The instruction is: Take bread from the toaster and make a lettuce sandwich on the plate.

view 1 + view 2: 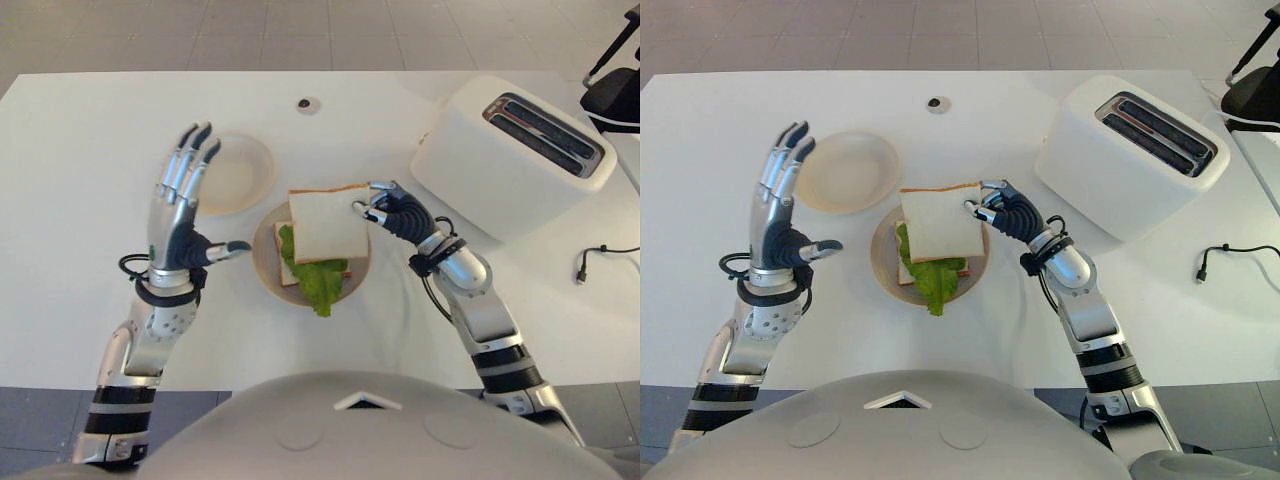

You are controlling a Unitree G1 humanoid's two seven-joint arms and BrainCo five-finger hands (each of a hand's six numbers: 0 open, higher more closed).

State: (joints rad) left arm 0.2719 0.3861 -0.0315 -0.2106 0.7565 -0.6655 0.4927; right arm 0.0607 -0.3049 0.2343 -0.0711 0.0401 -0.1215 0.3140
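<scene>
White table (80,150), black cable (603,253), small round disc (307,103)

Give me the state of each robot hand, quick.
Left robot hand: open, holding nothing.
Right robot hand: closed on the top bread slice over the lettuce.

White two-slot toaster (510,155): on tabletop (80,150) at far right, slots facing up, body set at angle.
Round tan plate (259,255): centre of tabletop, left of toaster, apart from it.
Bottom bread slice (287,272): flat on plate, mostly covered, left corner showing.
Green lettuce leaf (318,285): lies on bottom bread slice, ruffled tip hanging over plate's near rim.
Top bread slice (325,225): white, brown crust, over far part of lettuce leaf; right edge pinched by right robot hand (395,212); resting or lifted, unclear.
</scene>
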